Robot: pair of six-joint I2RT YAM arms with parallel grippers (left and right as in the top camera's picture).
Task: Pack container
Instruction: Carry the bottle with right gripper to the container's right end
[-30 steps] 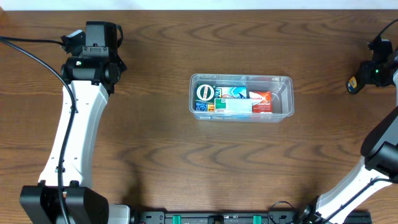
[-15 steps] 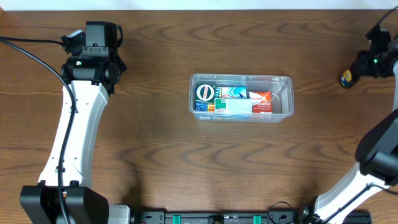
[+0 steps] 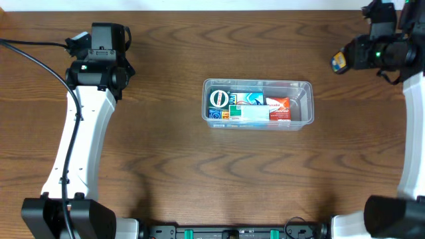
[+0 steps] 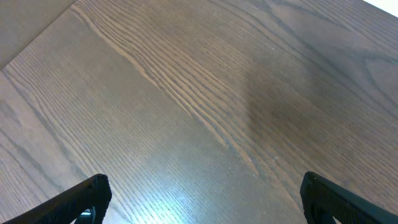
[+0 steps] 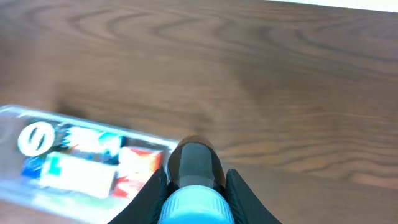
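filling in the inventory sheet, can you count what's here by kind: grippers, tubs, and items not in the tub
grippers: 2 (left gripper empty, right gripper gripping)
tubs: 1 (the clear container)
items outside the tub: 1 (the blue item in the right gripper)
total: 4
The packed boxes inside overlap too much to count.

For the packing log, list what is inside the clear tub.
The tub holds a round white-topped item, a white and teal box and a red box. Its right end is bare. Anything beneath them is covered.
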